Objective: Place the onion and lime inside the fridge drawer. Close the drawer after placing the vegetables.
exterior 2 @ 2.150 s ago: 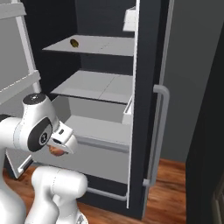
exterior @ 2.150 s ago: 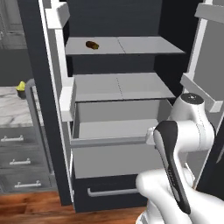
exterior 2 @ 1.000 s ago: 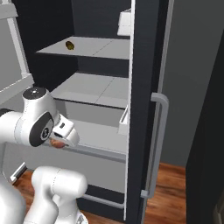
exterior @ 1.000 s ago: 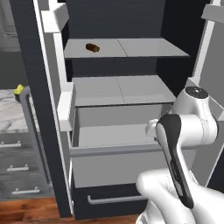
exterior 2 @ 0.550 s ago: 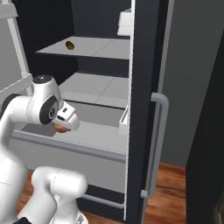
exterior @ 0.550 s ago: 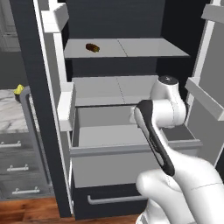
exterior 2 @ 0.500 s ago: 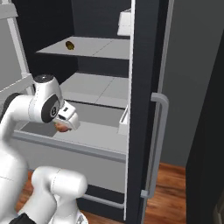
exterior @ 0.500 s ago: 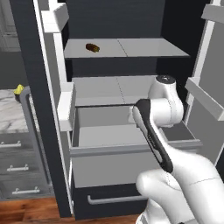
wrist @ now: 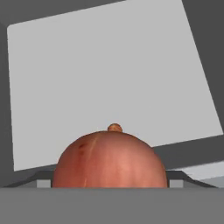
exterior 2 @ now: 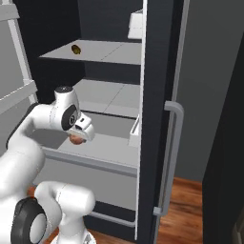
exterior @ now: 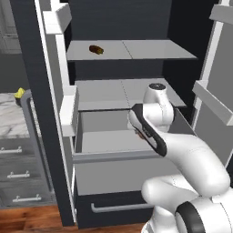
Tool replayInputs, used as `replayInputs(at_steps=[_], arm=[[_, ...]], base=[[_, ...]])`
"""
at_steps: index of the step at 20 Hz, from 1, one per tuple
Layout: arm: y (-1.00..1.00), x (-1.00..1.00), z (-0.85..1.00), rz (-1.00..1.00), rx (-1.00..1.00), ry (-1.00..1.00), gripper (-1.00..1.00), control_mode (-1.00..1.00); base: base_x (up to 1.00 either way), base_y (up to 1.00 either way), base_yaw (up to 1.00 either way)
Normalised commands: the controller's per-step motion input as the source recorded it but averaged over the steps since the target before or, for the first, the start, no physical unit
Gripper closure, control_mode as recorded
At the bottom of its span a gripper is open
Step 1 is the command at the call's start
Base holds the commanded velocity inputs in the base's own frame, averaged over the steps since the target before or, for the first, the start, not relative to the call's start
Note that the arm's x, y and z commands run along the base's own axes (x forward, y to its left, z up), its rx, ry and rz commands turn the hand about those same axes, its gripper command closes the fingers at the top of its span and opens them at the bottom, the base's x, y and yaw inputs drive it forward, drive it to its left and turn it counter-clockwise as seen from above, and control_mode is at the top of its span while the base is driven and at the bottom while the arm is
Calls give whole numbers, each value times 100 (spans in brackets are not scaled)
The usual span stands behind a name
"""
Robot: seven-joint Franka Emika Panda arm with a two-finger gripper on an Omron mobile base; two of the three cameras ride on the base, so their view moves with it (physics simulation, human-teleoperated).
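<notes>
Reddish-orange, the onion (wrist: 110, 159) sat gripped in the closed jaws, hanging above the pale floor of the open fridge drawer (exterior: 118, 157). In the right base view the onion (exterior 2: 76, 139) peeked out under the white hand, over the drawer's interior. A small brown oblong item (exterior: 96, 49) lay on the shelf (exterior: 150, 51) two levels above the drawer, well apart.
</notes>
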Motion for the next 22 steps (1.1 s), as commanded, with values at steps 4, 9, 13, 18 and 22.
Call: replayInputs(at_steps=[4, 9, 13, 18, 22], arm=[[3, 41, -72, 4, 0, 4, 100, -100], [23, 41, -50, 3, 0, 6, 100, -100], [28, 15, -48, 7, 0, 1, 100, -100], [21, 6, -45, 5, 0, 0, 100, -100], [18, 4, -40, 4, 0, 0, 100, -100]], base=[[0, 0, 0], [0, 0, 0], [0, 0, 0], [0, 0, 0], [0, 0, 0]])
